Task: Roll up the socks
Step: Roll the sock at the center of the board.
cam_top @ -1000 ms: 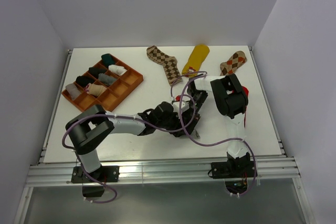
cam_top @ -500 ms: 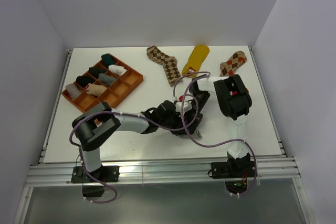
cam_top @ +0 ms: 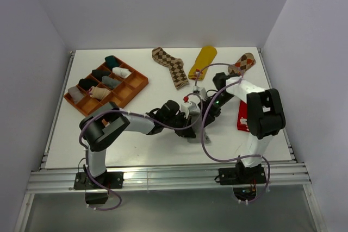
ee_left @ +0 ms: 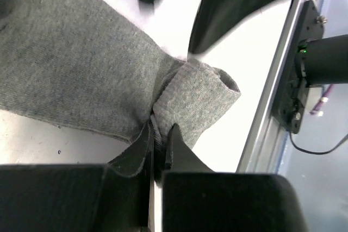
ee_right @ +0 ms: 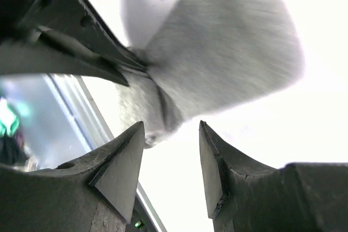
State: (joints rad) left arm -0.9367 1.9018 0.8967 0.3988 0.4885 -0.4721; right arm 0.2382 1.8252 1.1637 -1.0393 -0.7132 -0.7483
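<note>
Grey sock pinched in left tool, right tool wide, arm swung rightward, red sock uncovered

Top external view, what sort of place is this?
Probably a robot lab test cell: bare white walls box in a white table, the left arm and right arm are mounted on a metal rail, and socks lie near an orange tray.

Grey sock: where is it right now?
Centre of the top view, between the two arms: the grey sock is pinched at a fold by the left gripper, with the right gripper open beside it.
</note>
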